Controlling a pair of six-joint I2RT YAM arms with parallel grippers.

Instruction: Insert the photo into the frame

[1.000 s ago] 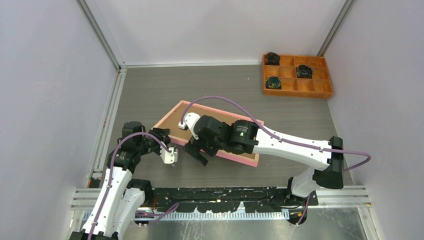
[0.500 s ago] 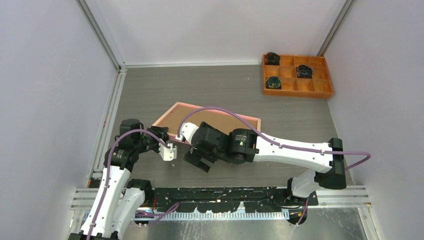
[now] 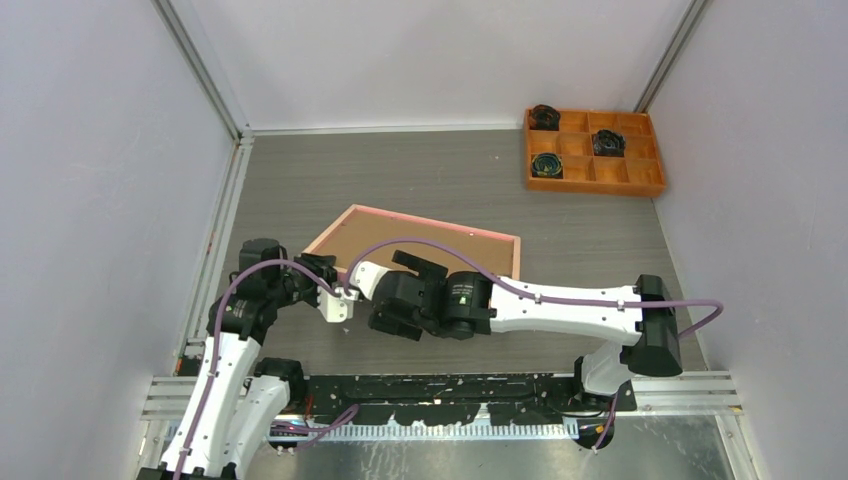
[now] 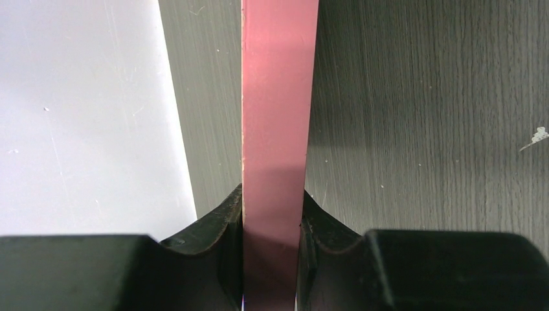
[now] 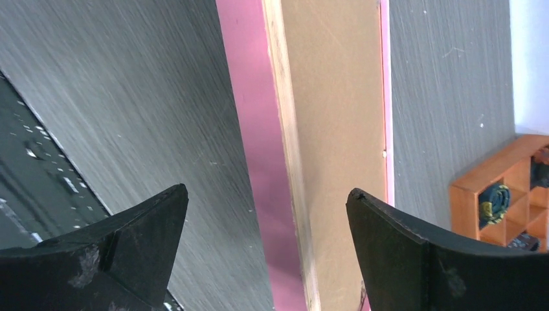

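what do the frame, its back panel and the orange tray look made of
The frame: probably painted wood or fibreboard, matte pink face with a pale raw-looking edge. Its back panel: plain brown fibreboard or cardboard, dull and unprinted. The tray: orange, smooth; plastic or painted wood, cannot tell.

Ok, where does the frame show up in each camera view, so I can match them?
Top external: frame mid-picture, partly under the right arm.
Left wrist: frame is the pink vertical strip, clamped by left pincer.
Right wrist: frame runs up the middle, between open right pincer.
Landmark: orange tray far right in top; lower right in right wrist; not in left.
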